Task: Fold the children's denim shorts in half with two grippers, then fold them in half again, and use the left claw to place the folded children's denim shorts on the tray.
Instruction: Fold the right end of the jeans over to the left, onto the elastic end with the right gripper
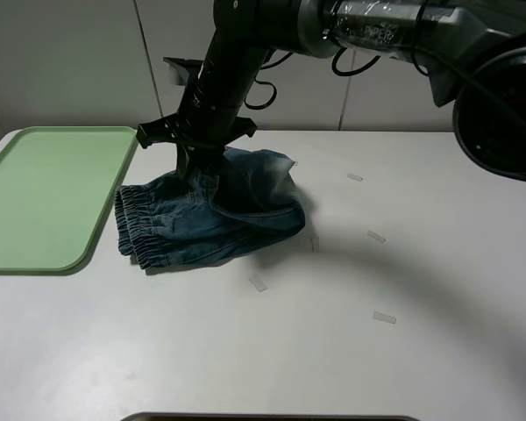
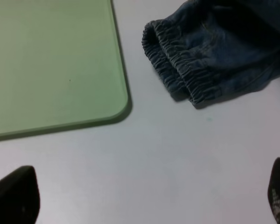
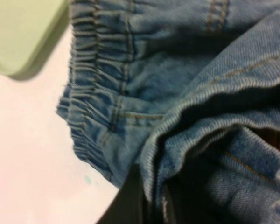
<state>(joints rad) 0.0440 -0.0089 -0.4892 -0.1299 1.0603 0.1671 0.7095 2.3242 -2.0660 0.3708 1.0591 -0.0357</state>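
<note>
Since the shorts (image 1: 212, 219) lie on the table (image 1: 333, 351) just beside the tray (image 1: 35, 202) and not on it, log the placing as not yet done.

Your left gripper (image 2: 147, 200) hovers over bare table near the tray's corner, fingertips spread wide, holding nothing.

The waistband (image 2: 177, 70) faces the tray and shows doubled elastic layers, so I judge the first fold made.

Farther back, your right gripper (image 1: 197, 162) pinches a raised denim edge close to the tray's far corner. The second fold looks to be in progress.

Left to do: lay that flap down, then carry with the right gripper.

Denim: washed blue, faded patches, gathered ribbed elastic, tan stitching, soft and slumping.

Tray: smooth pale-green plastic, rounded corners, low rim.
</note>
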